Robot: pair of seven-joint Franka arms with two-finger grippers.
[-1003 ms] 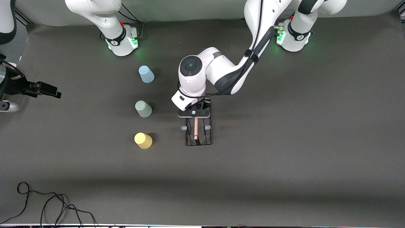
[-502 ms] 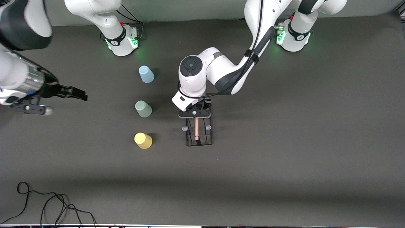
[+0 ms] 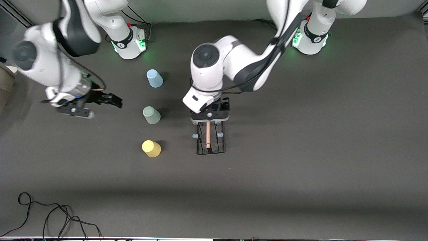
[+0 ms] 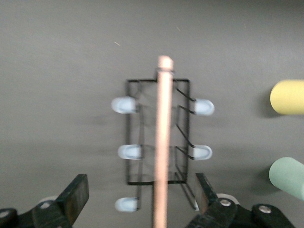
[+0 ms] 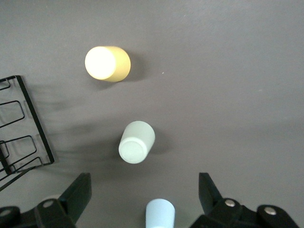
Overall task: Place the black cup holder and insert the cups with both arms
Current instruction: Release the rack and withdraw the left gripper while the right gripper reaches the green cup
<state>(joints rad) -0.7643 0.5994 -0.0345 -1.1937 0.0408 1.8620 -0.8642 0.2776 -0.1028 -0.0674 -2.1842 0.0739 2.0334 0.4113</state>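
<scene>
The black cup holder (image 3: pixel 210 139) stands on the dark surface (image 3: pixel 301 134), beside the yellow cup (image 3: pixel 151 148) and pale green cup (image 3: pixel 151 114). The light blue cup (image 3: pixel 154 78) stands farther from the front camera. The left gripper (image 3: pixel 210 115) is over the holder's wooden handle (image 4: pixel 161 142), jaws spread, gripping nothing. The right gripper (image 3: pixel 112 99) is above the surface near the green cup, jaws spread and empty.

The black cup holder (image 3: pixel 210 140) is seen upright on the table, its wooden rod handle (image 3: pixel 207 134) pointing twelve to six. At its nine o'clock, three upturned cups are lined up: light blue (image 3: pixel 154 78), pale green (image 3: pixel 151 114), yellow (image 3: pixel 151 148).
</scene>
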